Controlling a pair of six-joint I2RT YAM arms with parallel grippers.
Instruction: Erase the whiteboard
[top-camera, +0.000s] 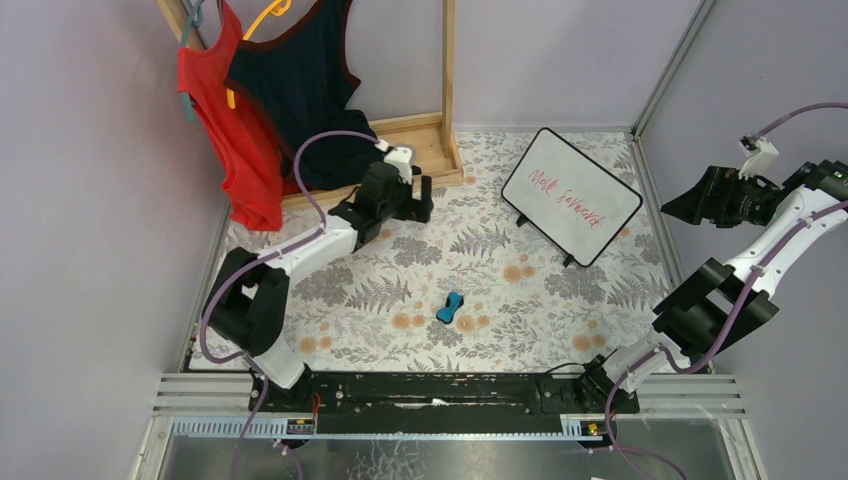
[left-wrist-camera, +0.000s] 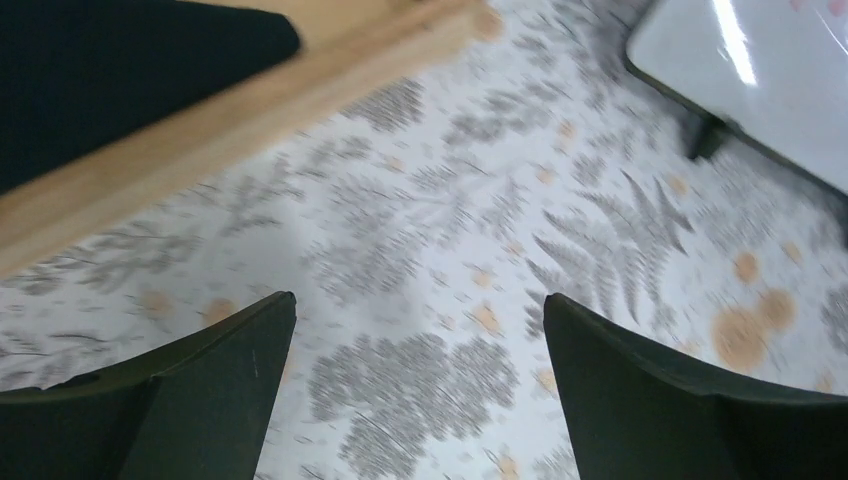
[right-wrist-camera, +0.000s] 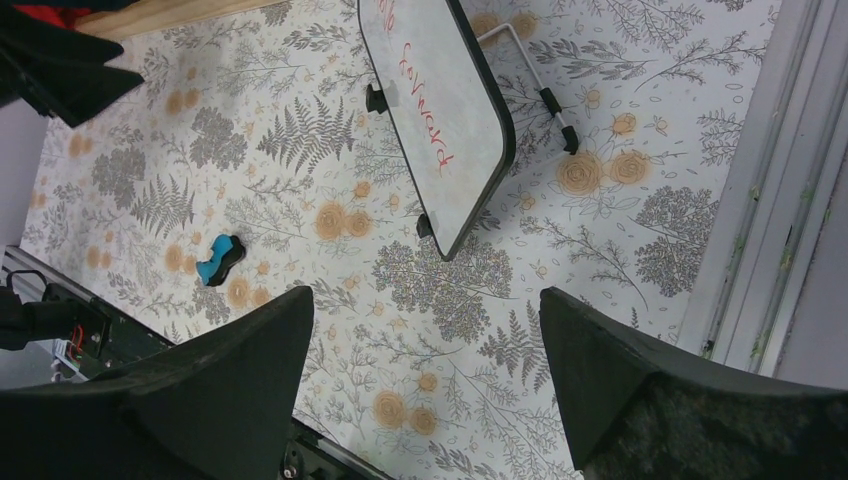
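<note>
The left wrist view was blurred, and only one corner of the whiteboard with one black foot was caught at its upper right edge, the rest being cut off. In the right wrist view the far end of the whiteboard was cropped by the top edge, so the red writing could be seen only in part. It could not be read with certainty in the top view either. A thin wire stand was seen behind the board.

The left fingers were spread wide, with only the patterned desk visible through the gap; nothing was gripped or touched. In the top view the left fingers were placed to the left of the whiteboard, near it but apart. The right fingers were likewise spread wide and held nothing. From above, the right fingers were seen raised to the right of the whiteboard, clear of it.

The whiteboard stood on the desk on its feet, tilted back, between the two sets of fingers. The blue eraser lay on the desk nearer than the whiteboard and to its left, well apart from it. The wooden rack base, with a red garment and a dark garment, lay to the whiteboard's left.
</note>
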